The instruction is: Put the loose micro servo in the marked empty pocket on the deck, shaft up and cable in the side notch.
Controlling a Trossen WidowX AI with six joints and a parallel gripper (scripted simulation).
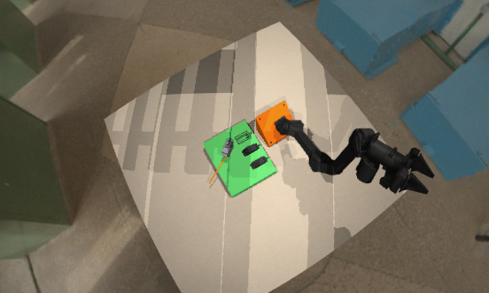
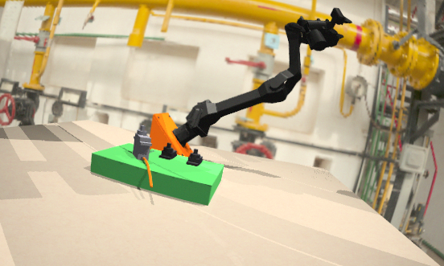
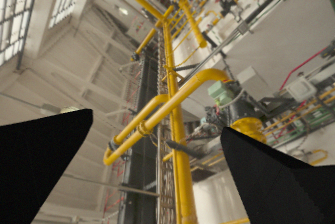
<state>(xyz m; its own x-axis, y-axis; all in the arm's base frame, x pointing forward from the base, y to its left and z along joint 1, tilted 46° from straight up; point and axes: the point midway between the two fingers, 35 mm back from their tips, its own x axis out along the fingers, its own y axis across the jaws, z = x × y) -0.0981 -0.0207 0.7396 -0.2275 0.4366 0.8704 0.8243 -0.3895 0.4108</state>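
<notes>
The loose grey micro servo [image 1: 226, 150] [image 2: 141, 145] stands upright on the green deck [image 1: 235, 183] [image 2: 181, 188], shaft end up, beside the marked pocket [image 1: 243, 137], not in it. Its orange cable [image 1: 217, 170] [image 2: 150, 173] runs out past the deck's near edge in the exterior view. The pocket looks empty in the top view; in the exterior view I cannot make it out behind the servo. My gripper [image 1: 430, 185] [image 2: 347, 29] [image 3: 159, 124] is open and empty, high up and far to the right of the deck, pointing away from it.
Two black servos [image 1: 251, 150] [image 1: 259, 163] sit in the deck in a row with the pocket; they also stand up in the exterior view [image 2: 168, 152] [image 2: 195, 157]. An orange wedge block [image 1: 268, 127] [image 2: 162, 133] stands close behind the deck, at the arm's lower end.
</notes>
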